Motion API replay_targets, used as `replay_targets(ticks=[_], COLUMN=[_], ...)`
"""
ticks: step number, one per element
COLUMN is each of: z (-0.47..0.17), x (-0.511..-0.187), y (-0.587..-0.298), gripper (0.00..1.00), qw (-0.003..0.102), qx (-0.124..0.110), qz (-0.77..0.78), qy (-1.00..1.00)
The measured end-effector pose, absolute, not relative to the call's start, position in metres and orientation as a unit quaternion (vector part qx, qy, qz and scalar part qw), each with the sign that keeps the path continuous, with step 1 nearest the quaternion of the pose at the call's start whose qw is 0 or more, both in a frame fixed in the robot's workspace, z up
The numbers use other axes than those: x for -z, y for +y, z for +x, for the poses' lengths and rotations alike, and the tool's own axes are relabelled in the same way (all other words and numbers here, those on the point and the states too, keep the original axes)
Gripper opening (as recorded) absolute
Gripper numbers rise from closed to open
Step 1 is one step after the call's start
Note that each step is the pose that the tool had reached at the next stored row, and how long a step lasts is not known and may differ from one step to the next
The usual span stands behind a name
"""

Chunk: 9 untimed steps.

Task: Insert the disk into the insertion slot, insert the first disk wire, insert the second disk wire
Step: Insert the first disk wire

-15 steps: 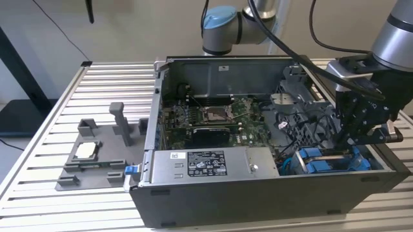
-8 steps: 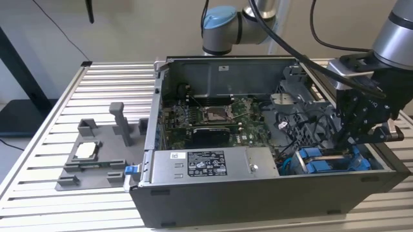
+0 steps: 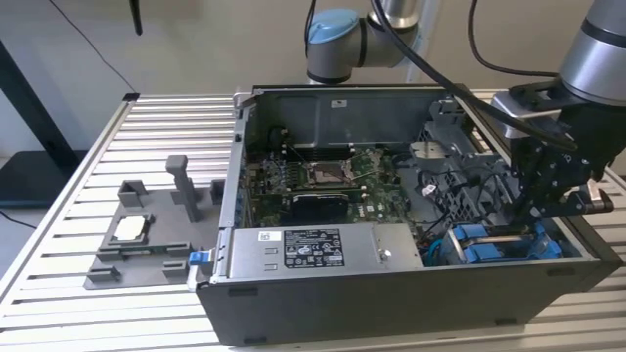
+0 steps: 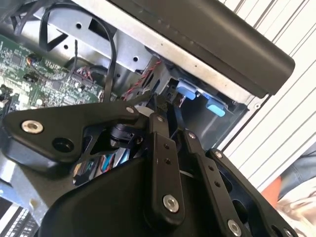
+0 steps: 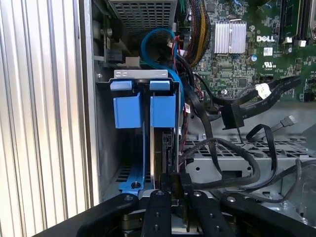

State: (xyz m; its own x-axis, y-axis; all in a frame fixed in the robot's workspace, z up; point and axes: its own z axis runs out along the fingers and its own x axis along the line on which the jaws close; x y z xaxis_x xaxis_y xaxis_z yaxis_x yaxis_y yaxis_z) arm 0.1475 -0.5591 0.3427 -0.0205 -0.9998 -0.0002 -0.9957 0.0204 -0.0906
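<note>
On the exterior view's left, a grey fixture tray point(image 3: 108, 277) lies on the slatted table point(image 3: 59, 220) with a processor chip point(image 3: 130, 229) resting on it, well apart from the open computer case point(image 3: 391, 308). Inside the case, the motherboard point(image 3: 377, 180) lies far and central, with the power supply point(image 3: 313, 253) near. At the near corner on the exterior view's right is the insertion slot point(image 3: 470, 246), a grey bay with blue rails. The gripper point(image 3: 541, 216) hangs just above it, fingers drawn narrow. In the first wrist view they appear to pinch the edge of the disk point(image 5: 165, 148), which stands on edge and seems partly down in the slot. I judge the first step under way. Both wires are left: a black connector point(image 5: 232, 116) and a thinner lead point(image 5: 289, 120) lie loose beside the bay
</note>
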Motion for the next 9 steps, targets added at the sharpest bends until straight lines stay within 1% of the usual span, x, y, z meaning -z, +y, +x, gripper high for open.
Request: replay_targets(ticks=[2, 9], z=[0.1461, 0.1425], x=[-0.3421, -0.3394], y=[-0.5591, -0.5590], gripper=[0.19, 0.19], qw=[0.035, 0.035], qx=[0.035, 0.037], qz=[-0.698, -0.691], qy=[0.715, 0.721])
